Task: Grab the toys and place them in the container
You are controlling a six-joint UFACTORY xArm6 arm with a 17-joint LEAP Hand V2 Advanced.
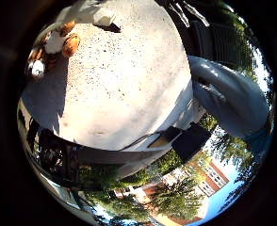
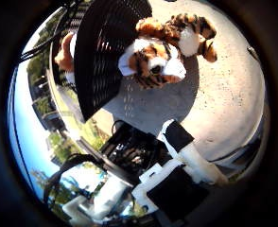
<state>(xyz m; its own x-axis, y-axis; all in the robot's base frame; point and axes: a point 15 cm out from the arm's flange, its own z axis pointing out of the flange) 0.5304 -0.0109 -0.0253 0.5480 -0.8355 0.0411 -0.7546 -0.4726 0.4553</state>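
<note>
Lying beside the black mesh container (image 2: 106,52), tiger toy (image 2: 162,52); hand (image 2: 177,175) seemingly empty, uncurled.

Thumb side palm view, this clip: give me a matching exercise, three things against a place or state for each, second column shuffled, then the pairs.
Things:
1. tiger toy
2. black mesh container
3. hand

Places or states:
A. stands at the table's edge, next to the tiger
B. holds nothing, apart from the toy
C. lies on the speckled round table, beside the container

Pairs: 1-C, 2-A, 3-B
</note>
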